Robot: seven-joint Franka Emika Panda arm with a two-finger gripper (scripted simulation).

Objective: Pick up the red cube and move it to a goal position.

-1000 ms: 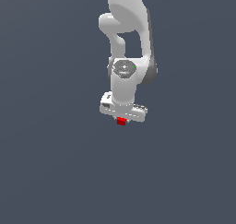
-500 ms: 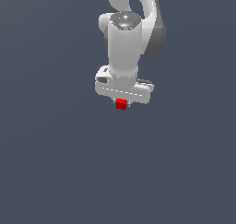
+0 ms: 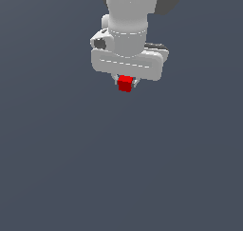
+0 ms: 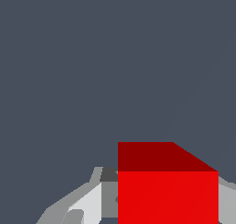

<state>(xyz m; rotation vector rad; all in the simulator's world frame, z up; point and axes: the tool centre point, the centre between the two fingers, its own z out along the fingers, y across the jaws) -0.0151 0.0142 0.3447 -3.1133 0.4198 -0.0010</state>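
You had the red cube (image 3: pixel 125 83) pinched in your gripper (image 3: pixel 126 85). The claw was clamped tight on it, one finger on each side. The cube hung just under the white hand, touching nothing else. You were at the carrying step. No goal mark showed, so next you needed to carry it there, squeezing firmly.
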